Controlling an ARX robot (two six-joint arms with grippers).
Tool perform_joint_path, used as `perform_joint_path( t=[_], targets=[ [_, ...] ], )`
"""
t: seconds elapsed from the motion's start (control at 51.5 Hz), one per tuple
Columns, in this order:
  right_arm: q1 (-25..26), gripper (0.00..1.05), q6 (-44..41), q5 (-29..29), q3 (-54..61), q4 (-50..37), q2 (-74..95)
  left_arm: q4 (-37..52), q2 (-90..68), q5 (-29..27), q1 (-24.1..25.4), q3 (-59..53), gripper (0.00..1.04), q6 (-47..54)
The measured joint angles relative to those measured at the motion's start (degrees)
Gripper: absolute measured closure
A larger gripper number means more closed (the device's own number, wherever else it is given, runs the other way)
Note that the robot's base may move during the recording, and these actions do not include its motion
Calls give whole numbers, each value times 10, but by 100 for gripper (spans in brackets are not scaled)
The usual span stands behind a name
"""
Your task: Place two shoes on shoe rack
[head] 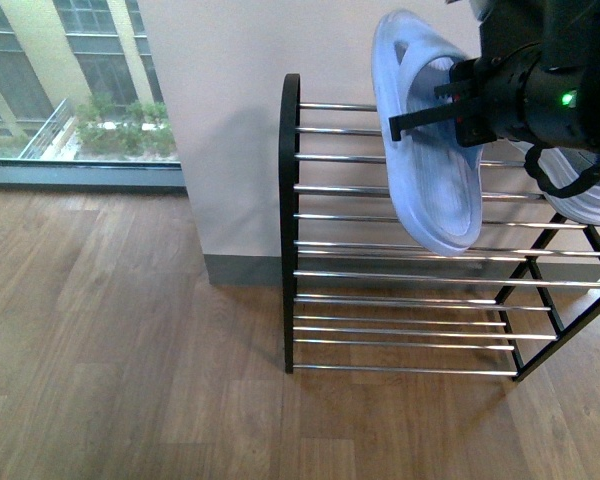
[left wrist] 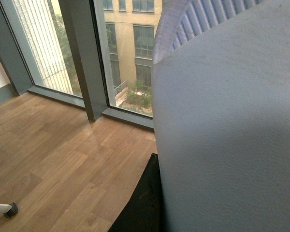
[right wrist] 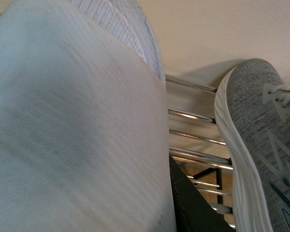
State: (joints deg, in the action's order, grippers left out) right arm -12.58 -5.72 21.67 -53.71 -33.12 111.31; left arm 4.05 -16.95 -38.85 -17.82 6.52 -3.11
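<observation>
Right end effector (head: 425, 110): pinching the slipper (head: 432, 195) by its strap, dark fingers pressed onto it. I take this arm for the right one because it enters the front view from the right; neither wrist view shows the fingers themselves.
Left end effector: cannot tell. Its wrist view is half filled by the slipper's pale surface (left wrist: 227, 140), with a dark finger in sight.
Slipper: held in the air in front of the shoe rack (head: 290, 200), standing nearly on end and tilted. Its lower end hangs near the rods of the upper shelves, and I cannot tell whether it touches them.
Sneaker (right wrist: 261, 145): lying on the rack's top rods, just beside the slipper in the right wrist view. In the front view only its white sole (head: 595, 205) shows past the arm.
Rack: against the wall (head: 230, 100) on the wooden floor (head: 110, 330), with the left part of the top shelf bare.
Step in hand: carrying the first shoe to the shelf. One shoe appears already placed.
Next move calls for: turning the slipper flat, sole down, and lowering it onto the rods to the left of the sneaker. The fingers should part only once it rests across several rods, or it may tip between them.
</observation>
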Motion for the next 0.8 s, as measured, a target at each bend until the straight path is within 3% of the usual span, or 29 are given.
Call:
perform_joint_path(
  t=[0.389,0.564,0.797],
  targets=[
    [31,103,-148,-5,-83,-13,96,0,0,0,0,0,103,0],
    [71,103,-241,5,-116,-21,128,0,0,0,0,0,103,0],
    [94,103,-295,28,-159,-23,167,0,0,0,0,0,103,0]
  ],
)
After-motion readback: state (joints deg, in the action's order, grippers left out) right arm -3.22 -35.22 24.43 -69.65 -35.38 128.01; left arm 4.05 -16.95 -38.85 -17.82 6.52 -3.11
